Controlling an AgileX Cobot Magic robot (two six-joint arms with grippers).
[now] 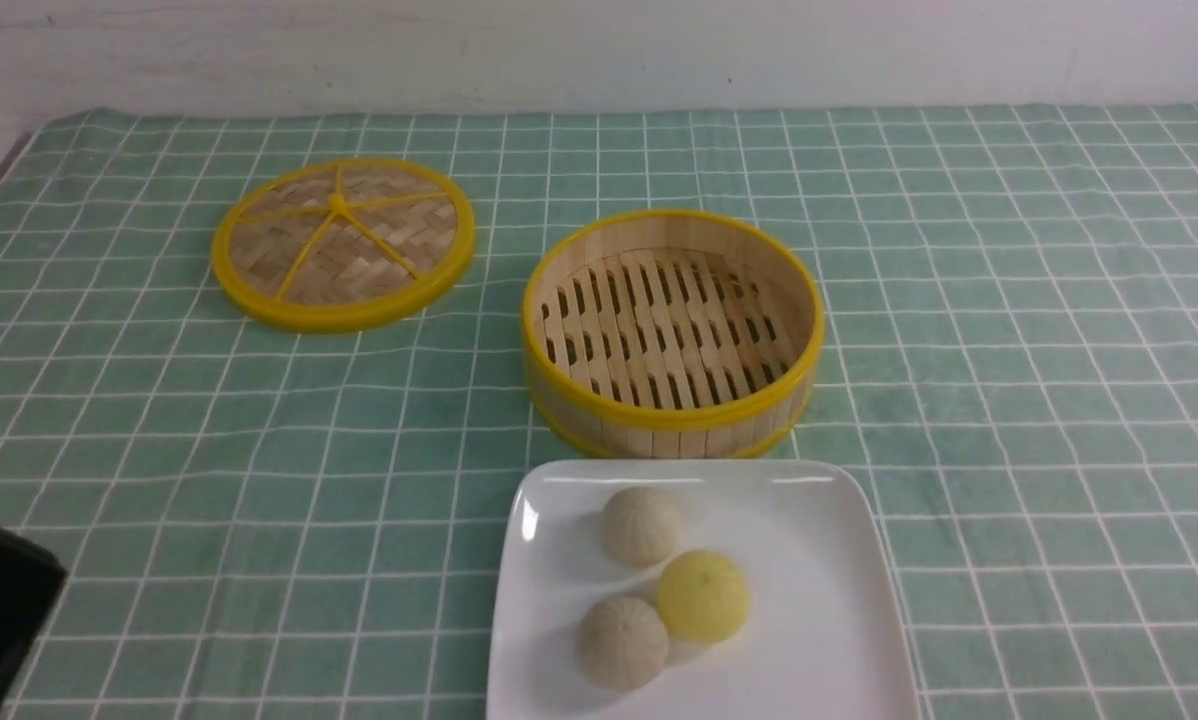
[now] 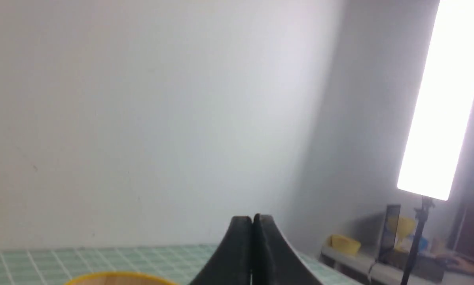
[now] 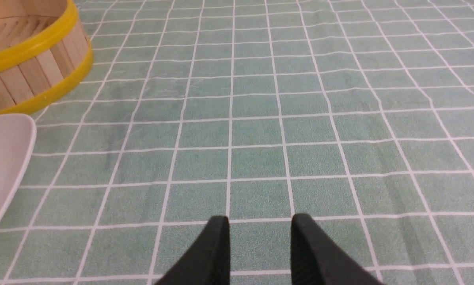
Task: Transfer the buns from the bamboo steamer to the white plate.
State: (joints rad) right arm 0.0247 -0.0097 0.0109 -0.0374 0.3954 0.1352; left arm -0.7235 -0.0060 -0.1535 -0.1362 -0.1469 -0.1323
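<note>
Two claws, both holding nothing. Left claw [image 2: 253, 221] pressed together, fingertips touching, tilted up toward a bare wall [image 2: 142, 99] in the left wrist view, with a sliver of yellow rim at the bottom edge there. Right claw [image 3: 260, 223] parted, a strip of green checked cloth visible between its fingers [image 3: 217, 245], low over the counter [image 3: 300, 118].

Lower centre of the front view: white plate [image 1: 819, 560] carrying three buns close together — cream bun [image 1: 639, 525] toward the back, yellow bun [image 1: 702, 596] at its right front, touching or nearly touching a duller tan bun [image 1: 622, 641] nearest the lower edge. Just behind the plate, mid-frame: bamboo steamer [image 1: 672, 330], slatted floor bare. Upper left of the frame, well apart from the steamer: woven lid [image 1: 343, 241], flat on the cloth.
</note>
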